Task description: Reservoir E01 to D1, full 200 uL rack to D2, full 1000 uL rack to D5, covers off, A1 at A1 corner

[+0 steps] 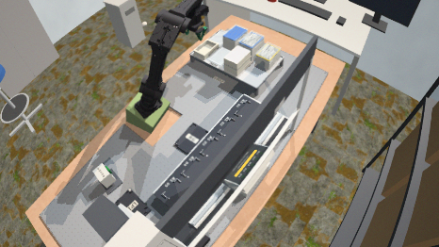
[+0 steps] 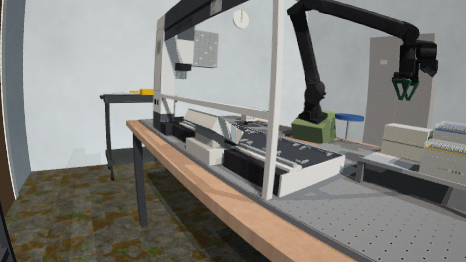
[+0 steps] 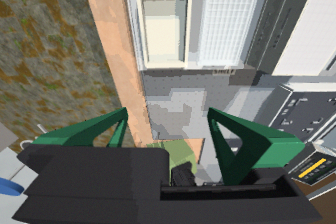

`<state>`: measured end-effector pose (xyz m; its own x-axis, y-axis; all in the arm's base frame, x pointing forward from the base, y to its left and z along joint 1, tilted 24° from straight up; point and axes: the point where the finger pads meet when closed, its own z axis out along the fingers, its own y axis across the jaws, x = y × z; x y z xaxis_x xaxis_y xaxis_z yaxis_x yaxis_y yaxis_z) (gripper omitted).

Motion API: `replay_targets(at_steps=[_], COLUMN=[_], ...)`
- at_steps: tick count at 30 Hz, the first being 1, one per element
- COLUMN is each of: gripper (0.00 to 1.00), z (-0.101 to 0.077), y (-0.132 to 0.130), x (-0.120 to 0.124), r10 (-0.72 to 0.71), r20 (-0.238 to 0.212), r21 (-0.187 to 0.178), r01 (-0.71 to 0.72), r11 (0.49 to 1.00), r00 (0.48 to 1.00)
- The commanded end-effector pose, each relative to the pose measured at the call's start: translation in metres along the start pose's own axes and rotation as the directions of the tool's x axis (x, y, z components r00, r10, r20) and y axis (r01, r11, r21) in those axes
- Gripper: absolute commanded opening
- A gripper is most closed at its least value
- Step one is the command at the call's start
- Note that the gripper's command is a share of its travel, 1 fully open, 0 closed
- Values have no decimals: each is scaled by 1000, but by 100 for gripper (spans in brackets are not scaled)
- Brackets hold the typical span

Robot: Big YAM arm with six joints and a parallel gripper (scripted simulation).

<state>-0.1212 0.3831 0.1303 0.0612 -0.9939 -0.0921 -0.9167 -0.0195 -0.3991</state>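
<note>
My gripper (image 1: 200, 30) (image 2: 405, 91) (image 3: 167, 111) is open and empty, with green fingers pointing down. It hangs high above the table, just off the near end of the SHELF (image 1: 252, 79) (image 2: 385, 159) (image 3: 190, 66). The cream one-well reservoir (image 1: 205, 48) (image 3: 162, 30) stands open at the SHELF corner nearest the gripper. Beside it a covered rack (image 1: 235, 33) (image 3: 225, 30) shows a pale grid. Two more covered tip racks (image 1: 251, 40) (image 1: 268, 51) stand further along. Their size labels are too small to read. The dark deck (image 1: 207, 146) (image 3: 305, 110) with its bracket positions is bare.
Stacked white blocks (image 1: 236, 58) (image 2: 405, 140) (image 3: 317, 35) stand on the SHELF beside the racks. The black regrip nest (image 1: 188, 140) lies between the arm's green base (image 1: 148, 113) (image 2: 312, 127) and the deck. The handler's tall frame (image 2: 275, 85) runs along the deck's far side.
</note>
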Motion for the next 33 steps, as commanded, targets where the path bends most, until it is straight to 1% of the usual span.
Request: replay_targets(at_steps=[1, 2, 3, 5, 16, 18, 19, 20, 26, 27, 29, 32, 33], gripper=[100, 100, 100, 100, 100, 100, 100, 100, 100, 100, 100, 100, 100], z=[-16, -18, -16, -15, -15, -15, -21, -17, -17, -2, 7, 13, 10], y=[-1, 5, 0, -1, 0, 0, 12, 5, 5, 10, 5, 3, 3], x=[-25, -28, -33, -42, -97, -97, -98, -93, -93, -83, -86, -87, -93], r10=[-1, -16, -5, -6, -6, -6, -31, -8, -8, -39, -24, -18, -12], r20=[43, 46, 38, 33, 34, 34, 45, 42, 42, 14, 9, 9, 22], r21=[-16, -16, -14, -10, -9, -9, -12, -14, -14, -1, 0, 0, -4], r01=[2, 17, 6, 7, 7, 7, 32, 9, 9, 39, 24, 18, 12], r11=[1000, 1000, 1000, 1000, 1000, 1000, 999, 1000, 1000, 999, 1000, 1000, 1000], r00=[999, 999, 999, 999, 999, 999, 999, 999, 999, 999, 1000, 1000, 1000])
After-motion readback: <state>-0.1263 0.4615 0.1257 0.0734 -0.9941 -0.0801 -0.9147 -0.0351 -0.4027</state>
